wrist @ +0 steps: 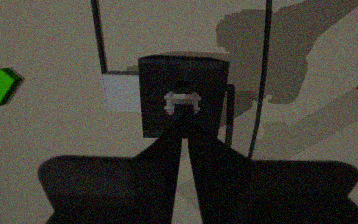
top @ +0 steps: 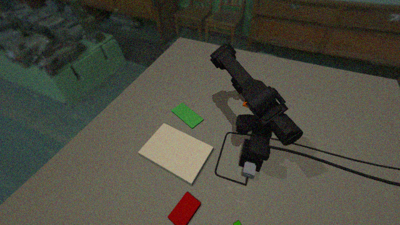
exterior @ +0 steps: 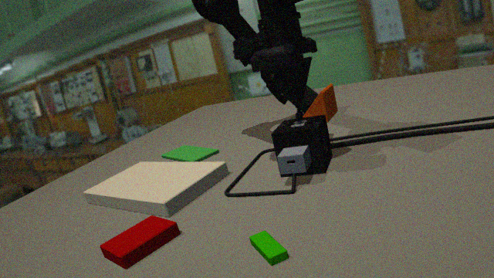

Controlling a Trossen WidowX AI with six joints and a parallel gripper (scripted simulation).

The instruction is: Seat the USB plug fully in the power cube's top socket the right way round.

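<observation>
Pinching the USB plug (wrist: 182, 102) tight, the fingers are reaching straight down from above. Its long axis is standing upright atop the power cube (wrist: 181, 95), directly below them on the worktop (exterior: 386, 208).

The power cube (exterior: 305, 143) sits on the table (exterior: 386, 216), with the gripper (exterior: 299, 113) directly above it, closed on the USB plug (exterior: 298, 123) in the cube's top socket. An adapter block (exterior: 293, 160) is fixed to the cube's near side. A wedge (exterior: 322, 104) stands just behind the cube. Two cables (exterior: 405, 129) run rightward from it, and a thinner cord (exterior: 247, 177) loops out on its left. Further left lies a flat slab (exterior: 154, 185), a thin tile (exterior: 189, 153) behind it, a brick (exterior: 139, 240) and a small block (exterior: 268, 247) in front.
</observation>
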